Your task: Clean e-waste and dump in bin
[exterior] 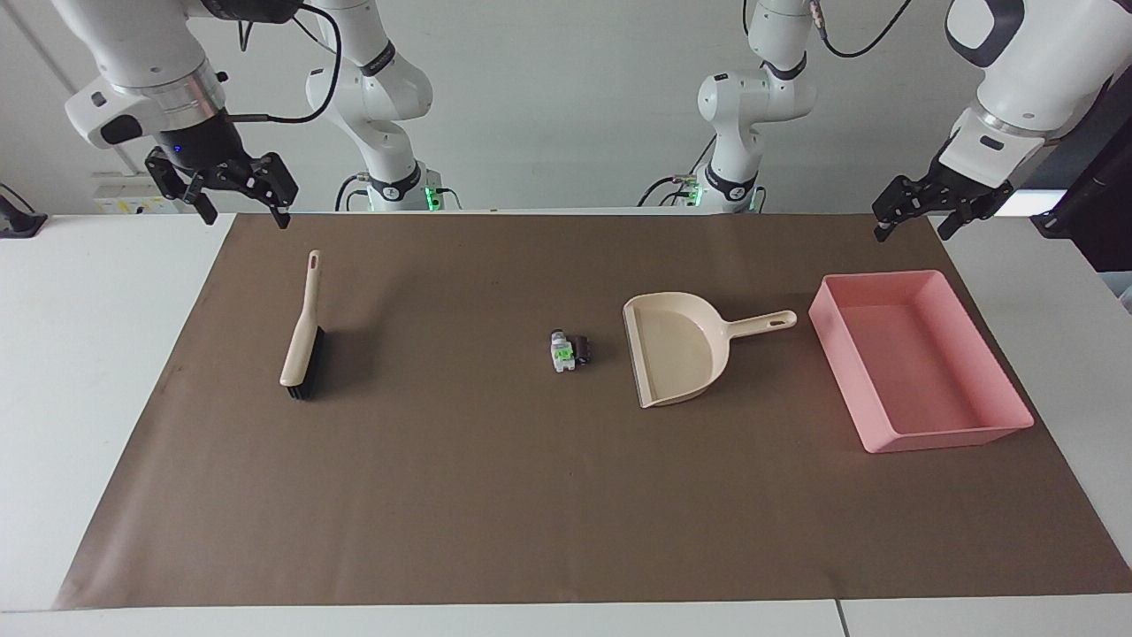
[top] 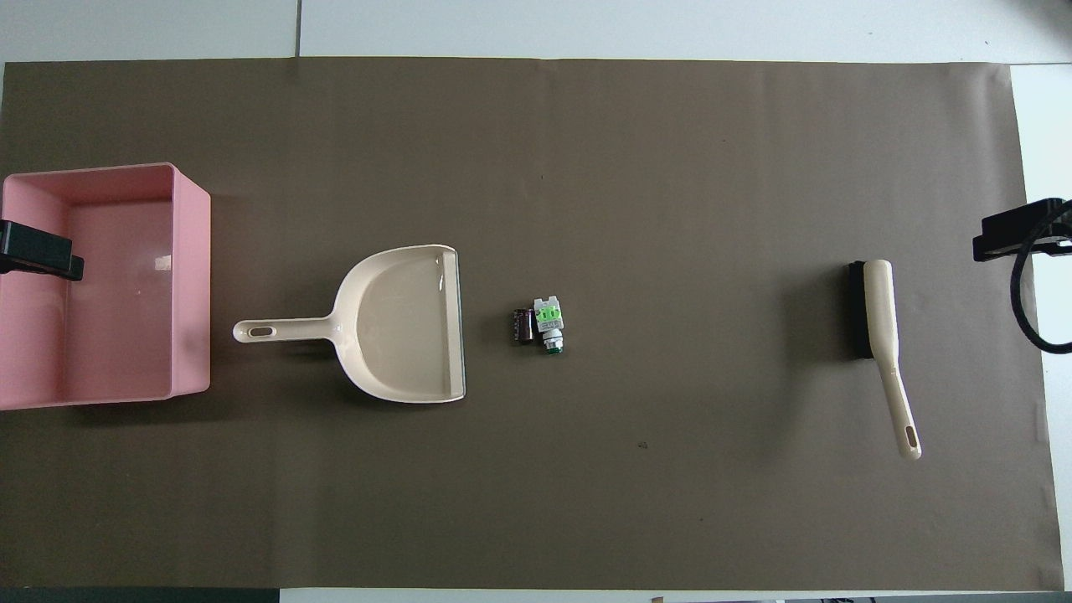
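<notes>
The e-waste lies mid-mat as two tiny bits side by side: a whitish-grey piece with a green patch (exterior: 562, 352) (top: 548, 322) and a black stubby piece (exterior: 582, 349) (top: 523, 326). The pink bin (exterior: 946, 435) (top: 191, 285) stands at the left arm's end of the mat, with nothing in it. My left gripper (exterior: 913, 232) hangs open in the air over the mat's edge by the bin, holding nothing. My right gripper (exterior: 245, 215) hangs open and holding nothing over the mat's edge at the right arm's end.
A beige dustpan (exterior: 676, 349) (top: 402, 322) lies between the e-waste and the bin, its mouth toward the bits and its handle toward the bin. A beige brush (exterior: 302, 332) (top: 879, 318) with black bristles lies toward the right arm's end. A brown mat (exterior: 460, 495) covers the table.
</notes>
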